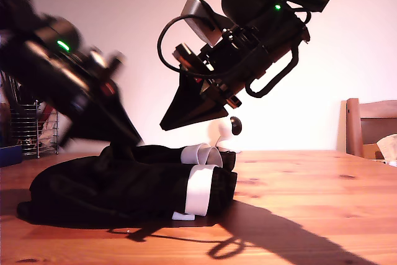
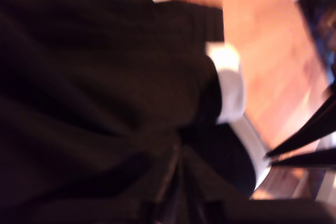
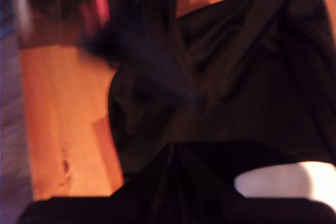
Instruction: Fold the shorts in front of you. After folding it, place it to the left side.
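So the shorts (image 1: pixel 124 184) are sitting in a thick, doubled-over heap on the table (image 1: pixel 310 209), toward its end at the exterior view's left. The white stripe (image 1: pixel 201 190) faces the middle of the table and a bit of it curls up on top. One arm's gripper (image 1: pixel 166 123) hangs above the stripe end, clear of the cloth, its fingers drawn into a narrow wedge with nothing in them as far as I can see. The other arm's gripper (image 1: pixel 133 138) is a blur with its tip right at the top of the pile. Honestly I can't match either arm to a wrist view. My first gripper (image 2: pixel 176 153) and my second gripper (image 3: pixel 176 148) are just dark on dark fabric there, so I can't tell whether either pincer is wide, narrow or pinching cloth. My guess is the fold is mostly done but messy. To do it well, I'd pinch all the layers together near the stripe edge, not just the top one. I'd also flatten that curl and keep both ends level, so the bundle doesn't flop apart when it goes to the side.
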